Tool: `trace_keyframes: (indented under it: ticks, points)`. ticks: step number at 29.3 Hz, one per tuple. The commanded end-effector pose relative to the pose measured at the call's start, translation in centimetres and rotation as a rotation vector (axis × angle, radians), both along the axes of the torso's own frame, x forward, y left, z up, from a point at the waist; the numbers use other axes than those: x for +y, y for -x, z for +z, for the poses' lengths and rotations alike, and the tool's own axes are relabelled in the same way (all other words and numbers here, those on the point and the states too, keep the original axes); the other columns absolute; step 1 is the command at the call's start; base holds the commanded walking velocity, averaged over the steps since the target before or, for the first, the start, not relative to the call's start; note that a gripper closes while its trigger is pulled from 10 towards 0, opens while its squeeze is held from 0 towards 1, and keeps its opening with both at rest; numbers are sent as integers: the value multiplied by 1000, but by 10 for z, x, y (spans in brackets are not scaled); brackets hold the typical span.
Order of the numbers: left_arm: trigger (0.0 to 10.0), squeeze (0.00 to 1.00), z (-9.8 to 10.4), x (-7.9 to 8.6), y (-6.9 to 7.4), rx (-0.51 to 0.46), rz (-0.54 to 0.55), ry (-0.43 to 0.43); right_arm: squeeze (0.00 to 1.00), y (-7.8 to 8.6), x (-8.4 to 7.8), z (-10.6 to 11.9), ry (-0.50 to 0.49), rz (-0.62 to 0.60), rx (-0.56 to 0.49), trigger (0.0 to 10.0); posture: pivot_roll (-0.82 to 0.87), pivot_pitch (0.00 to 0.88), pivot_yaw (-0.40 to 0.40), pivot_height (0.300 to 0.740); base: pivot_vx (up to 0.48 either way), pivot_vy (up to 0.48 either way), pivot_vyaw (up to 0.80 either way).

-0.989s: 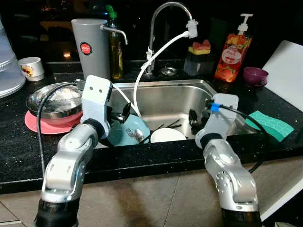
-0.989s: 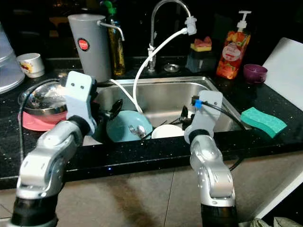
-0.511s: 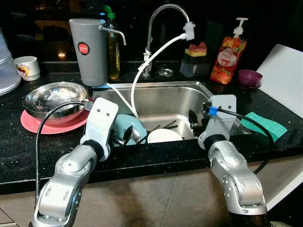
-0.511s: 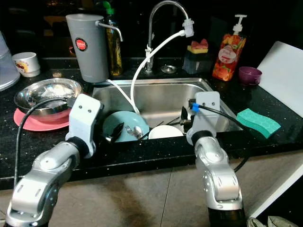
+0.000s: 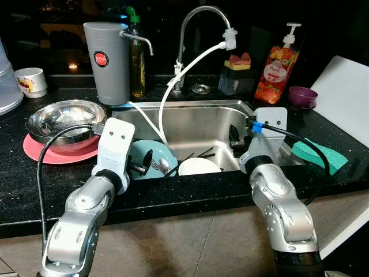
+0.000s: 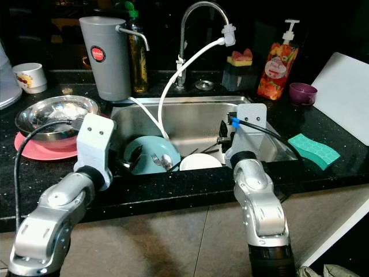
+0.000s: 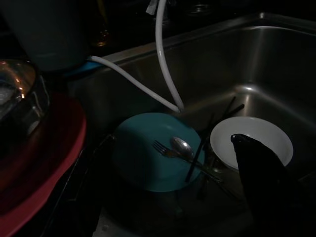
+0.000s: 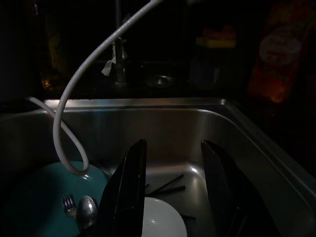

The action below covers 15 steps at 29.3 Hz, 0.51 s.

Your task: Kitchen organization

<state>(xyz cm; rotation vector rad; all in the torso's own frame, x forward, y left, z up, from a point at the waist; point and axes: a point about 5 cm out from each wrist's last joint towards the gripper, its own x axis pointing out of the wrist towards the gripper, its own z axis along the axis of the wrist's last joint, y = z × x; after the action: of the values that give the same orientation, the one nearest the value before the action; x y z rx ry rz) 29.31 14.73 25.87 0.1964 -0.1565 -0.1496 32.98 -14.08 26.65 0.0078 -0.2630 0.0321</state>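
A stainless steel sink [image 5: 196, 118] is set into a black speckled countertop [image 5: 34, 179], and everything here is placed relative to that sink. Inside the basin, toward its left side, lies a teal plate [image 5: 151, 158] with a fork [image 7: 163, 149] and a spoon [image 5: 161, 166] resting on it. Just to the right of the plate sits a white bowl [image 5: 199, 167], with dark chopsticks [image 5: 199, 154] lying behind it on the sink floor. A white hose [image 5: 173, 86] runs from the curved faucet [image 5: 199, 29] at the back rim down into the basin, looping above the plate.

The left gripper [image 5: 140, 165] hangs at the sink's front left corner, just over the near edge of the teal plate; from the pictures you cannot tell whether its fingers are apart or together. The right gripper [image 8: 175, 197] reaches over the sink's front right part, above the white bowl, with its two black fingers [image 8: 126, 192] spread apart and holding nothing.

On the counter left of the sink, a metal bowl [image 5: 60, 118] rests on a pink plate [image 5: 55, 153]. Behind the sink's left corner stands a grey water dispenser [image 5: 106, 60]. Behind its right corner stands an orange soap bottle [image 5: 277, 66], with a small purple cup [image 5: 302, 96] beside it. A green sponge [image 5: 320, 156] lies on the counter to the right of the sink.
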Motion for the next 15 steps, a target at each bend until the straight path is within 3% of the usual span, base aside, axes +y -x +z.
trace_keyframes:
  ticks: [1, 10, 15]
  points:
    - [10000, 0, 0, 2, -1, -6, 15, -4, 0, -2, 3, -1, 5, 1, -3, 10000, 132, 111, -105, 740, 0, 0, 0]
    - [10000, 0, 11, 6, -12, -74, 65, -111, 0, -2, 7, -2, -10, 12, -4, 10000, 119, 108, -98, 740, 0, 0, 0]
    - [10000, 0, 13, 5, -15, -70, 43, -100, 0, -3, 5, -3, -14, 3, -3, 10000, 123, 100, -89, 740, 0, 0, 0]
